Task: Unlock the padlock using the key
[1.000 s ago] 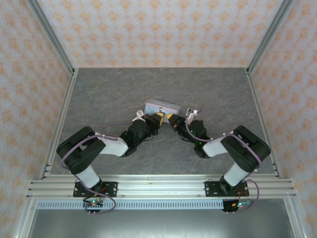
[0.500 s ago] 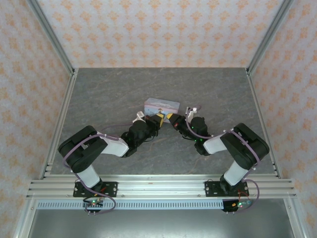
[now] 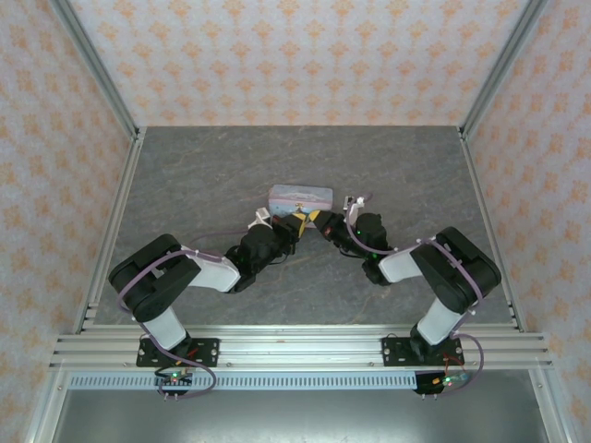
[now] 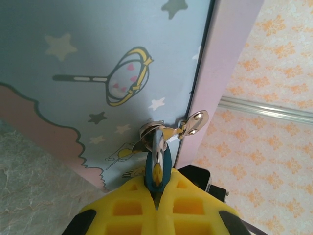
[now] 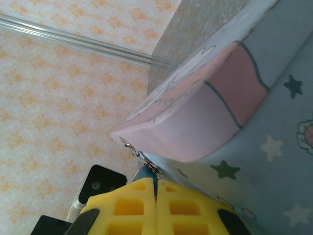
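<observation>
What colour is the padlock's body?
The padlock is dark blue-teal; the left wrist view shows it best.

Overhead rear view, wrist close-ups sharing tin (image 4: 98,49)

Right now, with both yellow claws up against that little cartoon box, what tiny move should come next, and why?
Probably open the right gripper, its tips shut at the padlock, to let go. The left gripper is shut on the padlock, which hangs through the hasp of the tin box, so it is steadied. I cannot make out the key, so go slowly.
</observation>
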You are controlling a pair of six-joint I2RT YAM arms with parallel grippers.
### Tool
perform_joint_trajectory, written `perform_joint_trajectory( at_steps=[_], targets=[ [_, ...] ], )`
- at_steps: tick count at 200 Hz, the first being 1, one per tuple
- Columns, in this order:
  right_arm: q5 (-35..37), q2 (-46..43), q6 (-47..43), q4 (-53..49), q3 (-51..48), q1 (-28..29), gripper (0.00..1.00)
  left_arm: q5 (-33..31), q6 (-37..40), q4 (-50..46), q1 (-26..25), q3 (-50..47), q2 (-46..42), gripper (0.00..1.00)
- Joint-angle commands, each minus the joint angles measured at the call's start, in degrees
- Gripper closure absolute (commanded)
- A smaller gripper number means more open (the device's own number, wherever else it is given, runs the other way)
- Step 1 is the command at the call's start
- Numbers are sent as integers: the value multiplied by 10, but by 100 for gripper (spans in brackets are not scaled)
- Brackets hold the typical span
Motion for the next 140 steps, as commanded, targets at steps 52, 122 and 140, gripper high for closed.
perform_joint_trajectory(
  at_steps=[52,122,140],
  targets=[
    [9,5,16,-50,48,37,89,8,1,41,-28,-20,5,100],
    [24,-113,-41,-232,10,8,37,-35,60,-10,-18,-42,-1,100],
    [15,-153,-76,-303,4,1,35,-28,72,-6,-16,-40,7,100]
  ],
)
